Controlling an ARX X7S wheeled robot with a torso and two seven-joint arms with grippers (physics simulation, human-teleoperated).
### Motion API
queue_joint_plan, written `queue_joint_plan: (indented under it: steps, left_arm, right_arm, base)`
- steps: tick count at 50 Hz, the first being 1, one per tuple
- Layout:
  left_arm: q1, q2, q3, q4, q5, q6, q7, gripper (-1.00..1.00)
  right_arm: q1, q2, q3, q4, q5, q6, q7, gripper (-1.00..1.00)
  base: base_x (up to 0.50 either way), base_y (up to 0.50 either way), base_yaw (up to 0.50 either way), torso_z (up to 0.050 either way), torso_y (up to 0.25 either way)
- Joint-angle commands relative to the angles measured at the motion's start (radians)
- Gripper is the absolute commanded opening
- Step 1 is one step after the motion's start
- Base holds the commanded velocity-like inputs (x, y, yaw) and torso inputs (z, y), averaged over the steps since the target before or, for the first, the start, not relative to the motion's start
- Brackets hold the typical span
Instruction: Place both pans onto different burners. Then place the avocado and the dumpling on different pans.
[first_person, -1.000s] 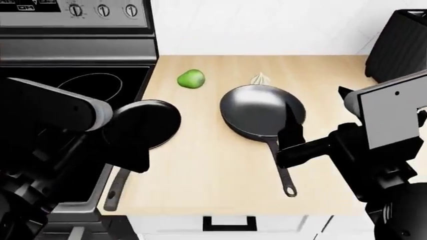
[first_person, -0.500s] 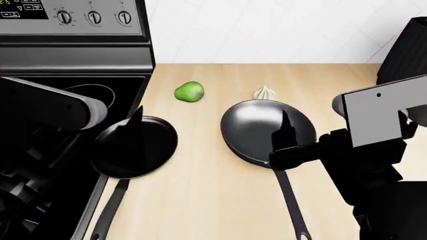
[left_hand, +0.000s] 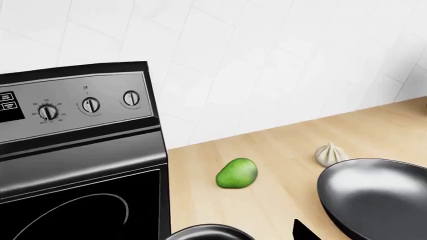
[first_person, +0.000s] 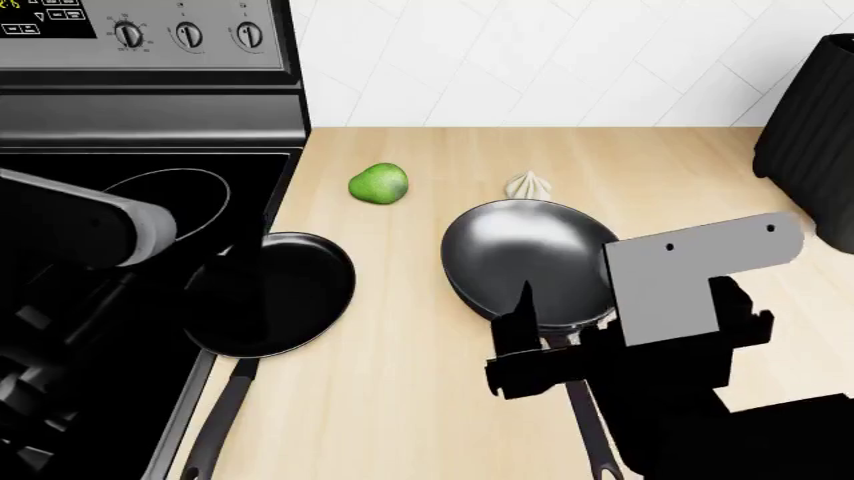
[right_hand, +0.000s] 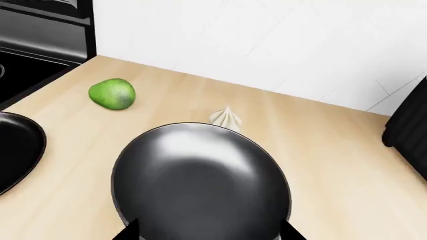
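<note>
R gripper (first_person: 534, 335) hangs over the handle root of the large glossy dark-grey pan (first_person: 530, 260); fingers spread wide apart, holding nothing. L gripper (first_person: 227, 262) sits by the small flat matte-black pan (first_person: 274, 292), at its 10 o'clock; opening can't be told. Both pans lie on the light wood tabletop (first_person: 400, 380); small one overhangs the black glass cooktop (first_person: 80, 210) edge. Smooth green avocado (first_person: 378, 184) at 11 o'clock of big pan, cream pleated dumpling (first_person: 530, 185) at its 12, touching rim. Stove panel text unreadable.

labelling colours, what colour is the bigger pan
Glossy dark grey bigger pan, clearest in the right wrist view.
</note>
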Motion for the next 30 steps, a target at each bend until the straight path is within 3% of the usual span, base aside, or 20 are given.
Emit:
queue_joint_plan:
  steps: [1, 30]
  left_arm:
    - [0.037, -0.007, -0.046, 0.007, 0.039, 0.002, 0.061, 1.00]
    - [0.053, -0.009, -0.027, 0.013, 0.071, 0.023, 0.076, 1.00]
  right_arm:
    - [0.101, 0.053, -0.358, -0.029, -0.058, -0.289, 0.025, 1.00]
    - [-0.050, 0.082, -0.401, 0.041, -0.172, -0.385, -0.083, 1.00]
  base:
    - [0.00, 0.00, 0.00, 0.000, 0.000]
    - [0.00, 0.00, 0.00, 0.000, 0.000]
